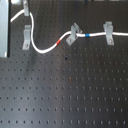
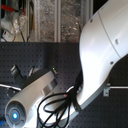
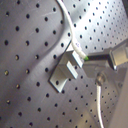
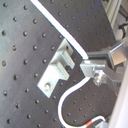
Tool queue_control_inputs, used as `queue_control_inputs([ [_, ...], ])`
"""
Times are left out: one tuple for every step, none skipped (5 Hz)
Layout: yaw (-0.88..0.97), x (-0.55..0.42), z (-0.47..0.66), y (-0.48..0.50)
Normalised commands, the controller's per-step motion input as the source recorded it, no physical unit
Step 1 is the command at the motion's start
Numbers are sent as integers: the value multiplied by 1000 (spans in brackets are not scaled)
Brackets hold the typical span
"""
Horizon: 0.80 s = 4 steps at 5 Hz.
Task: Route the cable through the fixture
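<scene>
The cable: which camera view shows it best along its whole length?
The first exterior view: the cable runs past all three clips, red and blue bands visible. Both wrist views show only part of the cable, near one clip. The second exterior view shows only short bits on both sides of the arm.

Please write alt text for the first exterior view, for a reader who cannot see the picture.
A white cable with a red band and a blue band runs in a curve across a black perforated table, passing three small grey clips: one beside its left bend, one near the red band, one further right.
</scene>
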Motion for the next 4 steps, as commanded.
queue_control_inputs([
  [-54,-268,205,95],
  [-149,-138,217,295],
  [-197,-105,224,232],
  [-186,-150,212,97],
])
